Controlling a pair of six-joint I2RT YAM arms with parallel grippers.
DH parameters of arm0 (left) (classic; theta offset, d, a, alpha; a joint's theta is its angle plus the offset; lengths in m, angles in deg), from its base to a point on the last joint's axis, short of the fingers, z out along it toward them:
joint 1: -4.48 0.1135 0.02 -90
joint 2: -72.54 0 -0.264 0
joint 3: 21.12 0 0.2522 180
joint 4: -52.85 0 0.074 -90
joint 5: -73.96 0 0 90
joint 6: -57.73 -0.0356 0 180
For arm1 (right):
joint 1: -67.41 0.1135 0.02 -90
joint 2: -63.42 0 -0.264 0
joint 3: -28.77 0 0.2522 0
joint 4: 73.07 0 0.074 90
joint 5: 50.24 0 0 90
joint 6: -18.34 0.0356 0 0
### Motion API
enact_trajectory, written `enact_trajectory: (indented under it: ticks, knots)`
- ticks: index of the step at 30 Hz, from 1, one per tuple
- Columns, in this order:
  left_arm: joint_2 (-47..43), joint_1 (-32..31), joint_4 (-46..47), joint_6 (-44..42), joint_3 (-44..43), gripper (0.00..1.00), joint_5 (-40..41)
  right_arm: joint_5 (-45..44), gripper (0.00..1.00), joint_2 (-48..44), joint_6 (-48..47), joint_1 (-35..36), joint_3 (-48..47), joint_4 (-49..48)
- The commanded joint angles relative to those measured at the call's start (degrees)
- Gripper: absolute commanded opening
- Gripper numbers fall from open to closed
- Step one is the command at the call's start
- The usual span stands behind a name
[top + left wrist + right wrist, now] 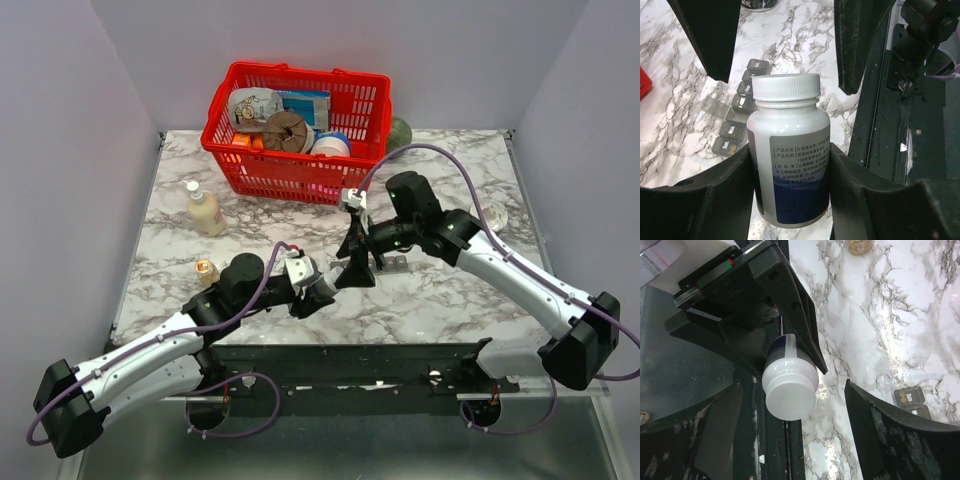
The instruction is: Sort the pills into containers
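Marble table [450, 290]: work surface carrying all the items below. Red basket [290, 180]: at 12 o'clock in the top view, full of assorted goods and no part of this step. Left gripper [788, 165]: near table centre, jaws clamped on the body of the pill bottle [790, 150], which it holds off the surface. Right gripper [793, 390]: facing the bottle end-on, jaws apart with one finger on each side of the cap and neither touching it. Pill bottle: white, with a blue band and a printed label. Its white ribbed cap [786, 86] is screwed on, so no pills are out yet. Containers [735, 122]: dark grey strip of lettered compartments lying flat on the marble at 9 o'clock of the bottle in the left wrist view. One lid looks raised, though this is uncertain. Amber bottle [207, 270]: gold cap, at 9 o'clock of the table, well apart. Step judged in hand: uncapping. Handling note: centre the right fingers squarely on the ribbed band before closing. Grip the cap only, never the shoulder. Twist about the bottle's long axis while the left grip resists. Keep the mouth tipped upward so that nothing spills before it is over the strip.
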Motion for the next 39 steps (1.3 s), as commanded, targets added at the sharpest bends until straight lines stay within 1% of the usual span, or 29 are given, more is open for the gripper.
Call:
enact_trajectory:
  ticks: [1,8,10,11,12,13,14,15,16,17,18,19,20,21,22,23,24,25,26,28,29,32,35,36,38,39]
  knots:
    - [0.2,0.0,2.5,0.1,-1.7,0.00,1.1,0.1,0.89,1.5,1.9,0.1,0.3,-1.5]
    - [-0.4,0.0,2.5,-0.2,-1.5,0.00,2.0,1.2,0.75,2.9,1.5,0.7,-0.2,-0.1]
    - [-0.7,0.0,2.2,-0.3,-1.3,0.00,2.3,1.9,0.67,3.0,1.2,0.9,-0.4,0.5]
    - [-0.8,0.0,2.0,-0.4,-1.2,0.00,2.5,2.8,0.62,3.2,1.0,0.9,-0.5,0.7]
    - [-0.9,0.0,1.7,-0.5,-1.2,0.00,2.6,3.4,0.45,3.2,0.8,1.0,-1.1,1.2]
    - [-1.2,0.0,1.5,-0.7,-1.1,0.00,2.7,4.2,0.37,3.3,0.3,1.0,-1.4,1.6]
    - [-1.2,0.0,1.2,-0.8,-1.1,0.00,2.7,5.6,0.31,3.4,-0.8,1.0,-1.7,2.1]
    - [-1.5,0.0,0.4,-1.0,-1.1,0.00,2.1,6.4,0.22,3.5,-1.7,1.0,-2.2,3.3]
    - [-1.7,0.0,0.0,-1.5,-1.1,0.00,1.4,7.4,0.19,3.6,-3.2,1.1,-3.3,4.3]
    - [-2.0,0.0,-0.7,-2.8,-1.1,0.00,0.6,9.3,0.18,3.6,-7.8,1.3,-4.1,5.7]
    - [-2.1,0.0,-2.0,-3.9,-1.1,0.00,-0.3,10.4,0.15,4.2,-11.3,1.9,-5.1,9.8]
    - [-2.5,0.0,-2.6,-4.8,-0.9,0.00,-3.3,11.8,0.14,4.3,-15.7,2.2,-7.2,12.3]
    - [-2.8,0.0,-3.2,-6.7,-0.9,0.00,-4.7,13.1,0.13,4.3,-26.4,2.8,-7.9,14.6]
    - [-2.9,0.0,-4.5,-7.6,-0.9,0.00,-6.5,13.6,0.14,3.5,-31.9,4.1,-8.1,18.5]
    - [-3.0,0.0,-5.1,-8.5,-1.3,0.00,-9.5,14.3,0.14,2.8,-37.3,4.4,-8.0,19.5]
    - [-3.0,0.0,-6.5,-9.5,-1.5,0.00,-11.1,14.2,0.14,2.2,-46.6,4.8,-7.3,20.0]
    - [-2.9,0.0,-8.4,-10.5,-1.9,0.00,-12.0,13.8,0.15,2.1,-51.2,5.7,-8.0,22.6]
    - [-2.5,0.1,-9.5,-11.0,-2.7,0.00,-12.8,12.9,0.16,4.0,-54.5,6.2,-9.3,24.5]
    - [-2.2,0.1,-10.2,-11.3,-2.9,0.00,-15.3,10.6,0.16,4.8,-57.9,6.6,-12.1,26.0]
    - [-1.3,0.3,-11.9,-11.3,-3.5,0.00,-16.9,8.9,0.17,5.6,-60.6,7.5,-13.4,27.1]
    - [-1.1,0.3,-12.1,-11.3,-3.5,0.00,-18.2,7.9,0.17,6.1,-64.6,7.7,-14.3,28.2]
    - [-1.2,0.5,-12.2,-11.1,-3.0,0.00,-18.0,6.2,0.19,6.2,-66.5,7.9,-16.9,29.8]
    - [-2.9,1.0,-10.1,-10.2,-1.8,0.00,-16.4,5.4,0.22,5.5,-67.5,8.0,-16.5,30.2]
    - [-3.4,1.2,-8.0,-9.8,-1.4,0.00,-15.8,5.5,0.23,5.4,-67.3,7.9,-16.2,30.0]
    - [-4.3,1.6,-5.3,-7.6,-0.2,0.00,-15.3,6.4,0.28,5.4,-65.8,7.9,-14.7,29.6]
    - [-4.6,1.6,-2.4,-6.6,0.2,0.00,-14.9,7.1,0.36,5.4,-64.9,8.0,-14.0,28.5]
